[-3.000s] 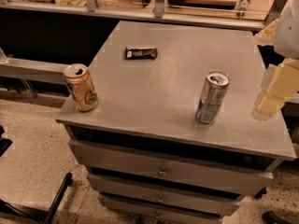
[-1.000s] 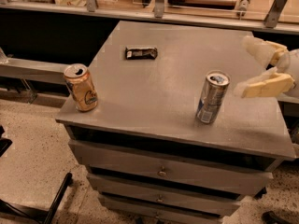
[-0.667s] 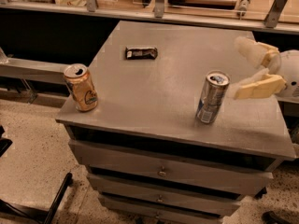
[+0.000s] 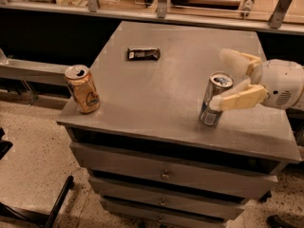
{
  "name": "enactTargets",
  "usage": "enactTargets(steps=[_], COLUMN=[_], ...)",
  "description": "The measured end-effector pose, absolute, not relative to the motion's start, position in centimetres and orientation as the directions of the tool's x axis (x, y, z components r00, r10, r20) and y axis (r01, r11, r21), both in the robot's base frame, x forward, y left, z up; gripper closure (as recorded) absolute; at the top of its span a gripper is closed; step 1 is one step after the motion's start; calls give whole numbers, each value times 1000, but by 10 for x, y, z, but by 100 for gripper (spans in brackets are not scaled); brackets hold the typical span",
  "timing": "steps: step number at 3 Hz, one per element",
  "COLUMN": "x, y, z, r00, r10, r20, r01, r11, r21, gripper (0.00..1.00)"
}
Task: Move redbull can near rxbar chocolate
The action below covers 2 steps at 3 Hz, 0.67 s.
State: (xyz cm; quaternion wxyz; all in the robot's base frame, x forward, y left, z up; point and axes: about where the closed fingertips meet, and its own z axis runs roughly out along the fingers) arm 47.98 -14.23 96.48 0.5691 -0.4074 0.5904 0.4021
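Gold can (image 4: 81,89): upright at the left front corner of the table (image 4: 156,96), close to the edge. It is not part of the task and lies well apart from the other items.

Rxbar (image 4: 143,54): flat on the table toward the far side, left of centre, long side running left to right. Bare surface all round it.

Redbull can (image 4: 214,99): upright on the right half of the table, toward the front edge and well apart from the rxbar. It rests on the surface, not lifted.

Gripper (image 4: 221,80): enters from the right edge at can height. The jaws are spread, one finger beyond the can and the other crossing in front of its upper body. The near finger looks to be touching the can or just beside it; contact cannot be confirmed. No squeeze is evident.

Step in hand, as judged: the approach to the grasp. The can sits between the jaws but is not yet held.

Next move, as judged: bring the jaws together squarely on the can body, then lift it or slide it diagonally left and away toward the rxbar, and set it down upright just beside the bar. The can is tall and slim, so an off-centre pinch or a fast push may tip it. The path between can and bar appears unobstructed.
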Motion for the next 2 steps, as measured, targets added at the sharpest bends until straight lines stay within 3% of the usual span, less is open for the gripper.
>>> enactTargets(steps=[2], x=[485], y=[-140], z=[935], r00=[-49], r10=[-15], r20=[-999], r01=[-924], r11=[381], r21=[39], gripper=[0])
